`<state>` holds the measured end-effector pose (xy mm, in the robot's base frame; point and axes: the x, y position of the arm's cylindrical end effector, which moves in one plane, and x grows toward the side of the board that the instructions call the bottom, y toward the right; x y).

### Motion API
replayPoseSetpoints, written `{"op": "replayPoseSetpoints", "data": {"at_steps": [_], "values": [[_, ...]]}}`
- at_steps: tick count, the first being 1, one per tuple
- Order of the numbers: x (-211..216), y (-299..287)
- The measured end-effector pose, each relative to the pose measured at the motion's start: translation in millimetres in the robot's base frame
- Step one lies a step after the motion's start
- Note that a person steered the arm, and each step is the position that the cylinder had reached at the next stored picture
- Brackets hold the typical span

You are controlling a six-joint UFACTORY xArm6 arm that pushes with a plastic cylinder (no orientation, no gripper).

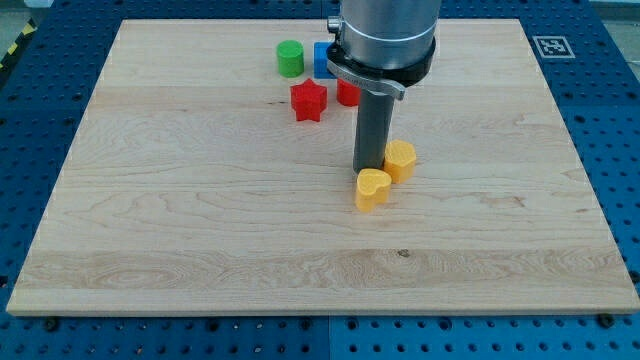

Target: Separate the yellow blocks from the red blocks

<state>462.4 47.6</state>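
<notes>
Tool-wise, my tip point(370, 168) grips nothing, touching yellow heart-shaped and hexagonal blocks point(373, 188) point(400, 159), already pushed near, apart from far red star block point(308, 100) and half-hidden red block point(347, 94); more spacing remains.

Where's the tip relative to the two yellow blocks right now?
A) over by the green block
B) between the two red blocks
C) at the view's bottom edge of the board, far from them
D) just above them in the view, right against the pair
D: my tip sits right behind the yellow heart block and beside the other yellow block, with the red star block further up the view.
</notes>
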Motion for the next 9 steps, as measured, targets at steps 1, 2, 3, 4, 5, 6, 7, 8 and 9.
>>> {"op": "replayPoseSetpoints", "data": {"at_steps": [1,2,3,4,5,6,7,8,9], "values": [[-30,-15],[-32,41],[-31,89],[-22,91],[-1,75],[9,53],[21,25],[36,3],[24,1]]}}
